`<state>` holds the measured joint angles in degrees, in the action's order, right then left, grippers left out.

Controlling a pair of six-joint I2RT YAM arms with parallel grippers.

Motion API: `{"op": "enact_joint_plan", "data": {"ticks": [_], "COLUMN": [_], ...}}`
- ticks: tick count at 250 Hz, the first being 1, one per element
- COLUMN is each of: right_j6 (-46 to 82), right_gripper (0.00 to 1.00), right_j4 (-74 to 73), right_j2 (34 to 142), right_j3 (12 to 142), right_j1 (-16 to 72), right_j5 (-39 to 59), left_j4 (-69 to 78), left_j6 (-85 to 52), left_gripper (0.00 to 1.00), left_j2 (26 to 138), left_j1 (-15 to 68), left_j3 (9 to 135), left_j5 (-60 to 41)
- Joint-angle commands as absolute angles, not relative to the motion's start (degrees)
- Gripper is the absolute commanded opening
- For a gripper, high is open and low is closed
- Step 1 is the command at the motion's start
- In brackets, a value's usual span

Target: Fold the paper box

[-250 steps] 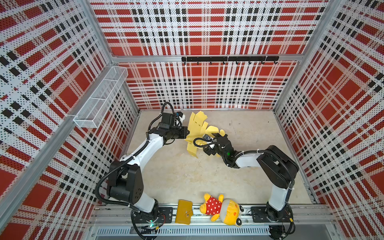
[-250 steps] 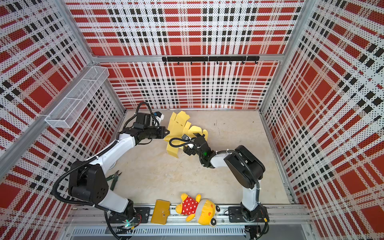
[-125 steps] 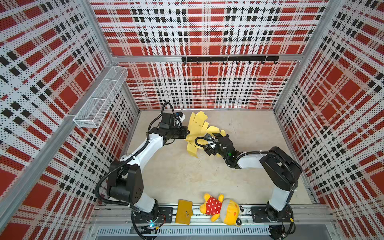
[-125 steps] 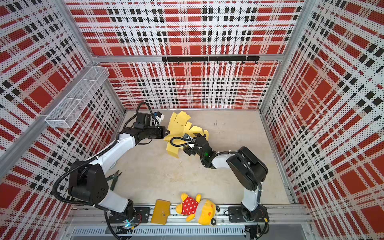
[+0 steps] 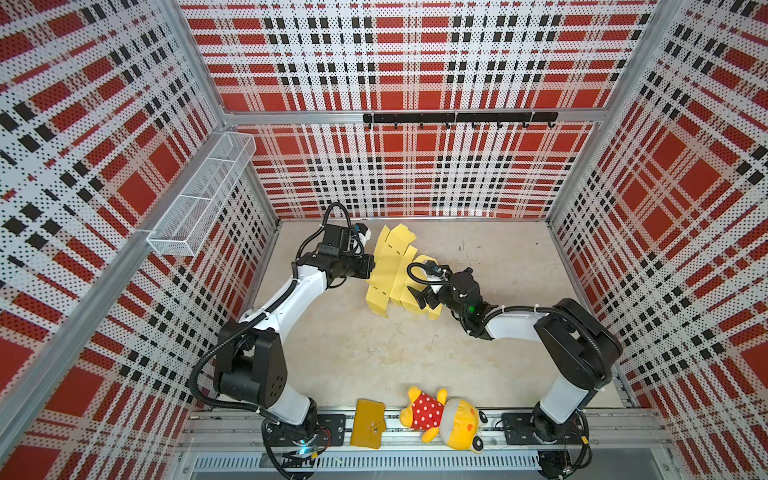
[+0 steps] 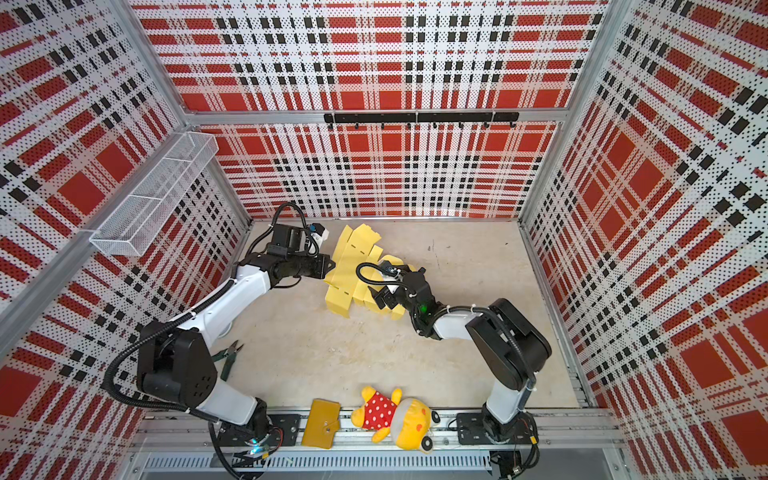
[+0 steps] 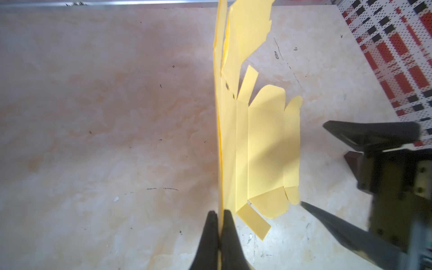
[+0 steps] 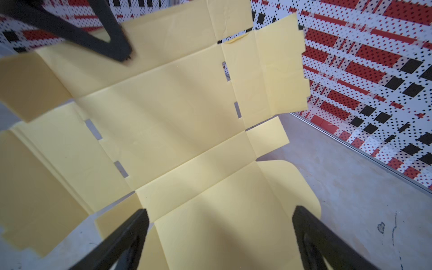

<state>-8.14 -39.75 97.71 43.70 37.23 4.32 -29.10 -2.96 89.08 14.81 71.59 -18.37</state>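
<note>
The paper box (image 5: pixel 390 266) (image 6: pixel 353 266) is a pale yellow die-cut sheet with flaps and creases. Its far part stands tilted up and its near flaps rest on the floor. My left gripper (image 5: pixel 371 266) (image 7: pixel 219 212) is shut on the sheet's left edge, with the thin card pinched between both fingers. My right gripper (image 5: pixel 420 297) (image 8: pixel 219 210) stands open, its jaws wide apart over the rounded flap (image 8: pixel 233 222) at the sheet's near end. The right wrist view shows the sheet (image 8: pixel 175 105) spread wide, with the left gripper's fingers (image 8: pixel 112 46) at its far edge.
A mustard wallet (image 5: pixel 368 424) and a yellow plush toy (image 5: pixel 442 417) in a red dotted shirt lie on the front rail. Pliers (image 6: pixel 228 357) lie by the left arm's base. A wire basket (image 5: pixel 199 199) hangs on the left wall, and a hook rail (image 5: pixel 459 118) on the back wall.
My right gripper has crept a little to the right, still over the sheet's near flaps. The left gripper has kept its hold and has not moved.
</note>
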Motion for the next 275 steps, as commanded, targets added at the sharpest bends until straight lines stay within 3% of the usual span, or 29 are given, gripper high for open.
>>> {"op": "enact_joint_plan", "data": {"ticks": [1, 56, 116, 154, 222, 275], "right_j6": [0.6, 7.5, 30.5, 41.8, 59.4, 69.2], "right_gripper": [0.98, 0.97, 0.88, 0.86, 0.8, 0.76], "right_j4": [-41.8, -26.0, -11.6, 2.1, 3.3, -2.4], "right_j2": [93.1, 88.2, 86.0, 85.3, 83.1, 83.7], "right_j3": [43.4, 49.0, 54.3, 58.2, 57.4, 57.3], "right_j1": [36.8, 36.1, 30.5, 27.0, 22.0, 22.0], "right_j5": [8.7, 8.7, 7.9, 8.1, 17.7, 18.6], "left_j4": [-31.2, -34.2, -33.9, -25.8, -6.7, -2.0], "left_j6": [3.9, 14.0, 28.6, 39.0, 58.4, 60.0], "left_gripper": [0.0, 0.0, 0.0, 0.0, 0.0, 0.0], "left_j2": [89.4, 91.2, 95.0, 97.2, 99.8, 101.8], "left_j1": [15.0, 19.3, 24.3, 26.3, 29.4, 30.9], "left_j3": [74.1, 76.9, 81.5, 80.2, 76.6, 75.6], "left_j5": [-13.5, -8.5, -1.4, 1.9, 3.9, 4.6]}}
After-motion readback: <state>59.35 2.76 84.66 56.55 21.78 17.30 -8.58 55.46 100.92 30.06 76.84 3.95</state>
